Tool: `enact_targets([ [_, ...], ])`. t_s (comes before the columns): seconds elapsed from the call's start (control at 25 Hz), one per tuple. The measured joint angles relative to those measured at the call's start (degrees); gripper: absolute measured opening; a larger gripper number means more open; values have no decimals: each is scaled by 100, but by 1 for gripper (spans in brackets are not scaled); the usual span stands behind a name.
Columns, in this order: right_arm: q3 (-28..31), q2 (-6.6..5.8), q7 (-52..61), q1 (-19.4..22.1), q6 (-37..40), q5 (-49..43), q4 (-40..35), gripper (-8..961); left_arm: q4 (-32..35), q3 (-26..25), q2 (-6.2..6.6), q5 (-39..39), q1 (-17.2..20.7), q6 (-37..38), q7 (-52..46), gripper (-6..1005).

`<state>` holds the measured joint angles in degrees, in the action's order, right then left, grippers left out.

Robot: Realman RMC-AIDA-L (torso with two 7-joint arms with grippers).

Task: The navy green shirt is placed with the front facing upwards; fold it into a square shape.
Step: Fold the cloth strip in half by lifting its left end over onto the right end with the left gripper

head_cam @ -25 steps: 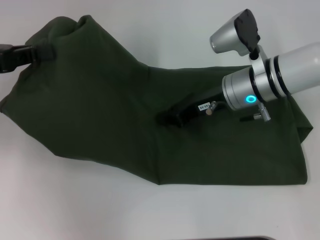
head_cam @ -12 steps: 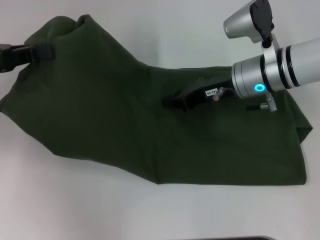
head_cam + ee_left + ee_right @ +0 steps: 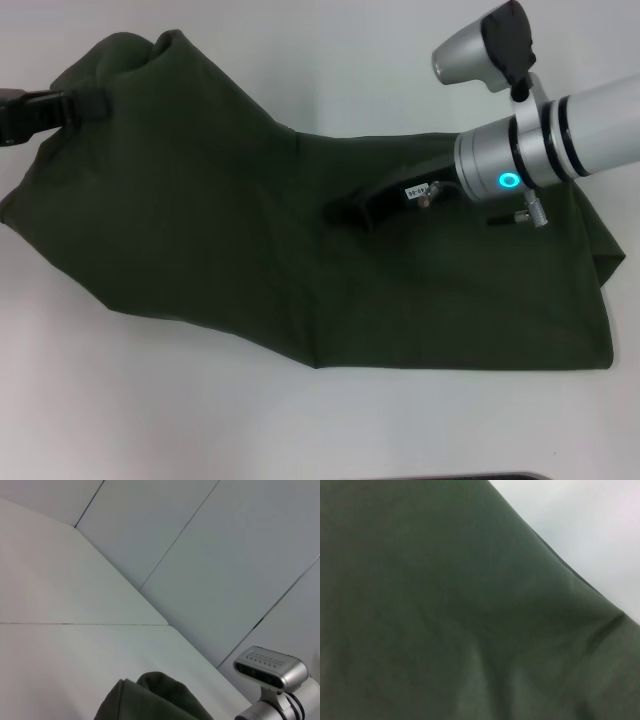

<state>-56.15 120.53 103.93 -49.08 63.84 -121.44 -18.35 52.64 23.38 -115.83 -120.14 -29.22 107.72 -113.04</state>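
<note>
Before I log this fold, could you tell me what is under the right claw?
Under the right claw lies only the navy green shirt, spread on the white table. Anything beneath that cloth is covered.

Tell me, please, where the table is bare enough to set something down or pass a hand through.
Bare table runs along the near edge below the navy green shirt, and again behind it at the far middle. It is crowded at the shirt's far-left corner, where the left hand grips the cloth, and over its right half, where the right hand hangs.
</note>
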Motion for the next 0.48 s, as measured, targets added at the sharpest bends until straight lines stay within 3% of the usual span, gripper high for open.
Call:
enact_targets([
  [0.16,-357,18,335,-100,-294,8,46,18,0,0,0,0,-10,1,11,108],
  [0.48,-388,-6,222,-81,-235,200,25,18,0,0,-5,0,6,-4,18,112],
])
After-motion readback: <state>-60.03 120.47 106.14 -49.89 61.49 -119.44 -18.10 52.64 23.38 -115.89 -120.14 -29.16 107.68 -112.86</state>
